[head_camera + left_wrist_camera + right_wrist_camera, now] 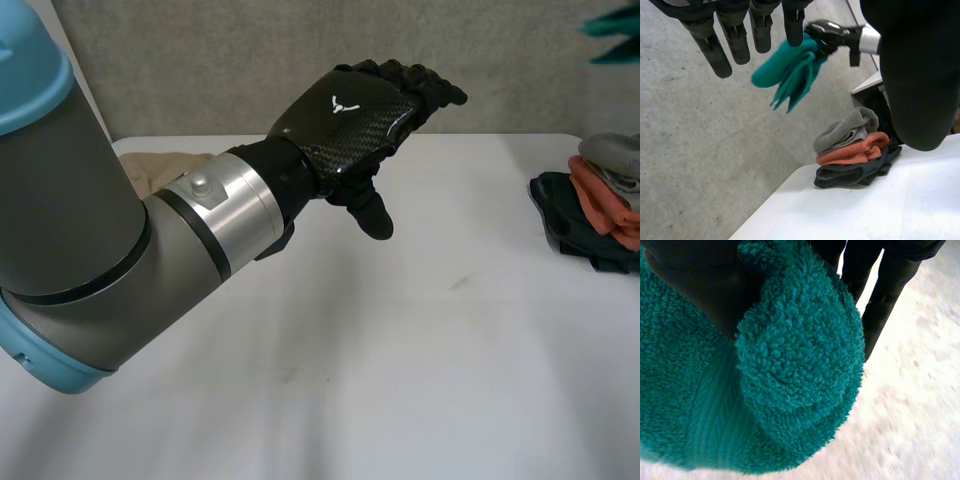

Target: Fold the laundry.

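Where the L arm (90, 250) ends: L hand (360, 115) is held up in the air above the white table (400, 380), back of hand turned to the head cam, thumb pointed down.
L hand state: released; fingers (732, 37) are seen nearly straight and relaxed in the L wrist view, w/ nothing grasped.
R hand: R hand (827, 34) is raised high, seen past the L fingertips in the L wrist view, against the grey wall (700, 150).
R hand state: clenched on the teal cloth (790, 75); the cloth is bunched vs. the palm (695, 285) in the R wrist view.
Teal cloth: it is held clear of the table, loose ends hung down from the grip; thick terry pile is shown close up (795, 370). A bit of it is caught at the head view's upper right (612, 35), above the pile.
Pile: a folded pile (852, 150) is stacked at the table's R end, grey on top, orange in the middle, dark at the bottom.
Beige cloth: a beige cloth (160, 170) is laid on the table's far L side, partly hidden behind the L arm.
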